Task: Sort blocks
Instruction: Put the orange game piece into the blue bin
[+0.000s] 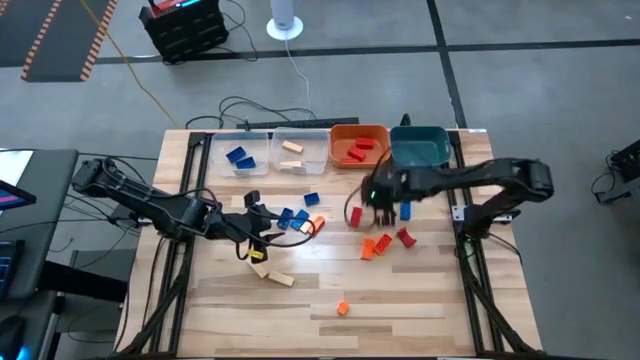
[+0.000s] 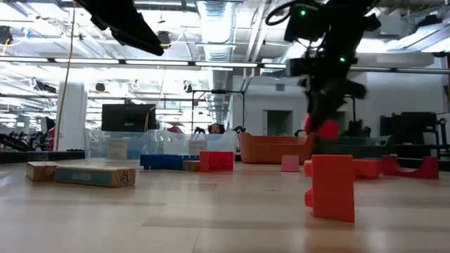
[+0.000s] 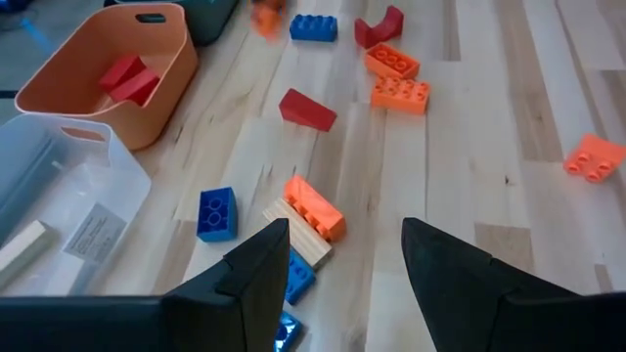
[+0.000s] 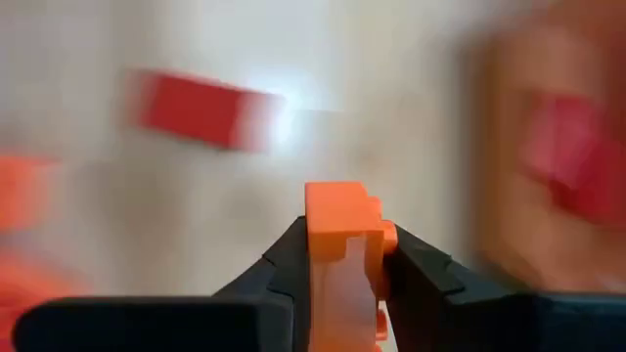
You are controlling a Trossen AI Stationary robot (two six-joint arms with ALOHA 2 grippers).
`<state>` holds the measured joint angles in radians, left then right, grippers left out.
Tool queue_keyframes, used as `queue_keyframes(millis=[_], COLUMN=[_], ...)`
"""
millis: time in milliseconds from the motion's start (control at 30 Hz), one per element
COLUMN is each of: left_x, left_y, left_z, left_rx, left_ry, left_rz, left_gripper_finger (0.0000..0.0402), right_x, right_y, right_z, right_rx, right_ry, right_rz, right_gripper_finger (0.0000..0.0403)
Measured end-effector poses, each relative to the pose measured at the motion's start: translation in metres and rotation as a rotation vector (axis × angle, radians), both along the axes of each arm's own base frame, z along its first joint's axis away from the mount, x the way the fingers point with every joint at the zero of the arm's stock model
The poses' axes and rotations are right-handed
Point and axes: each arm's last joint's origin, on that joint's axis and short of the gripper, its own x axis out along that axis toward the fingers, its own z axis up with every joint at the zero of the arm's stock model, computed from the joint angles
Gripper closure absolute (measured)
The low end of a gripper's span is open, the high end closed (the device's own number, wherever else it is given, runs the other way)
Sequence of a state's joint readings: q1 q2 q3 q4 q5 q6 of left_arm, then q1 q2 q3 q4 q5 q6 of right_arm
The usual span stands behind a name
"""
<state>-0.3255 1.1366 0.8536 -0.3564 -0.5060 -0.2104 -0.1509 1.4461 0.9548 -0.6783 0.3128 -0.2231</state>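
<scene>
A: Left hand [image 3: 337, 279] released, fingers spread, raised over the table [image 1: 420, 290] beside the cluster of blue blocks [image 1: 294, 217], one orange block [image 3: 313, 207] and a tan wood block [image 3: 298, 246] just ahead.

B: Right hand [image 4: 344, 262] clenched on an orange studded block [image 4: 340, 235], lifted near the orange bin [image 1: 358, 146].

A: Light, rigid plastic, slick faces; best pinched across flat sides, not studs.

B: Count, left to right: four bins; two blue blocks in the first clear bin [image 1: 238, 152], two tan in the next, two red in the orange, teal bin [image 1: 418, 147] contents unclear. About a dozen loose on the table.
</scene>
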Motion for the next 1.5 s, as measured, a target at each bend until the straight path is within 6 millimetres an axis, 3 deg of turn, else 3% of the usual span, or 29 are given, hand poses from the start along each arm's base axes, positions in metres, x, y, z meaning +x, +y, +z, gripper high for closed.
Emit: queue_keyframes(millis=[233,467,567,700,900,1100,1300,1500], left_x=[-0.003,-0.003,-0.003,-0.001,-0.001,-0.001,-0.001,-0.001], left_y=[-0.002,-0.001,0.0,-0.001,-0.001,-0.001,-0.001,-0.001], left_z=[-0.003,-0.004,-0.003,-0.004,-0.005,-0.005,-0.005,-0.006], left_rx=[-0.006,-0.007,-0.005,-0.004,-0.012,-0.016,-0.016,-0.021], left_ry=[0.031,0.04,0.034,0.028,0.028,0.028,0.028,0.037], left_rz=[0.001,0.008,0.016,0.02,0.028,0.031,0.031,0.037], left_gripper_finger=[0.021,0.021,0.021,0.021,0.021,0.021,0.021,0.021], right_x=[-0.053,-0.085,-0.096,-0.108,-0.111,-0.108,-0.109,-0.092], right_y=[-0.073,-0.107,-0.123,-0.143,-0.163,-0.167,-0.161,-0.111], right_z=[0.029,0.044,0.037,0.006,-0.025,-0.033,0.002,0.039], right_rx=[-0.134,-0.181,-0.144,0.013,0.069,0.073,0.038,0.213], right_ry=[-0.18,-0.351,-0.355,-0.278,-0.166,-0.107,-0.147,-0.352], right_rz=[-0.462,-0.709,-0.796,-0.841,-0.897,-0.846,-0.804,-0.557], right_gripper_finger=[0.0276,0.0274,0.0268,0.0269,0.0267,0.0238,0.0211,0.0203])
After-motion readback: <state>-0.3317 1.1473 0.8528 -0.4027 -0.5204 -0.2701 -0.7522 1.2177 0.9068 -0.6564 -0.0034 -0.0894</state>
